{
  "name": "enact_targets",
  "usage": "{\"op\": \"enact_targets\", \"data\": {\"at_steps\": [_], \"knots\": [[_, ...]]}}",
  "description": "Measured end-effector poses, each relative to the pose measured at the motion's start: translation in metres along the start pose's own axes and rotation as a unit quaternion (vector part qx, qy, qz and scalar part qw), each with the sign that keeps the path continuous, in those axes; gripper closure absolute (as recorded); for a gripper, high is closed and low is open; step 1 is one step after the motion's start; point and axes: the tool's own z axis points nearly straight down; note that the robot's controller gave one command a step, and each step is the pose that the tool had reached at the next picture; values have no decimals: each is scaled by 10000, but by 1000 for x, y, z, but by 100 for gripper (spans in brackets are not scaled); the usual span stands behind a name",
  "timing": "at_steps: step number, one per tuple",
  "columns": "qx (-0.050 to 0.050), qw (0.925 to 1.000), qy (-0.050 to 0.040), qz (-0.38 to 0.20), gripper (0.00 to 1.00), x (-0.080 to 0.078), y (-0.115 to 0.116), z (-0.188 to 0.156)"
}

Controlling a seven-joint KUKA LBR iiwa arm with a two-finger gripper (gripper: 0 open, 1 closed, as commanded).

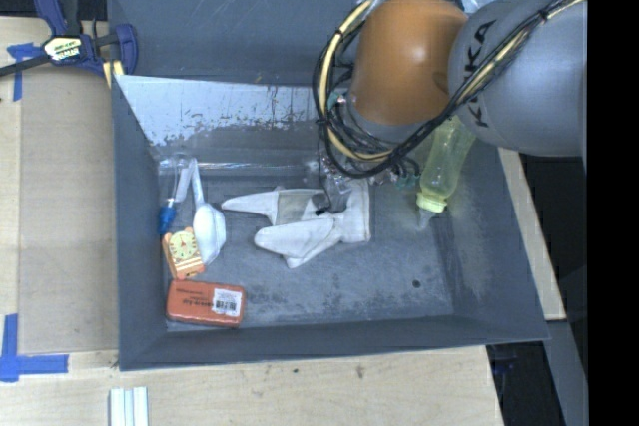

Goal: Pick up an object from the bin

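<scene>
Several loose items sit in the grey bin (399, 286). Nearest, at the left, are an orange packet (205, 302) and a small patterned box (185, 252). Beyond them, mid-floor, lies a crumpled white cloth (300, 232), with the arm's (519, 75) jaws low over its far right edge; whether they are released or clenched cannot be told. The cloth looks light, limp and unbreakable, and a raised fold would likely give the surest pinch. Farther right leans a yellow-green bottle (444, 165).

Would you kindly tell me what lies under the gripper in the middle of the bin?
A crumpled white cloth lies under the gripper, spread across the bin floor. The gripper covers the cloth's upper right part, so that part cannot be seen.
</scene>
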Motion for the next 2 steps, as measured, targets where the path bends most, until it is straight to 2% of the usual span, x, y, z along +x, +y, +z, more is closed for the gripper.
{"op": "enact_targets", "data": {"at_steps": [1, 2], "knots": [[-1, 10000, 0, 1, 100, 0, 0, 0], [18, 10000, -54, 67, 100, -13, 7, 44]]}}
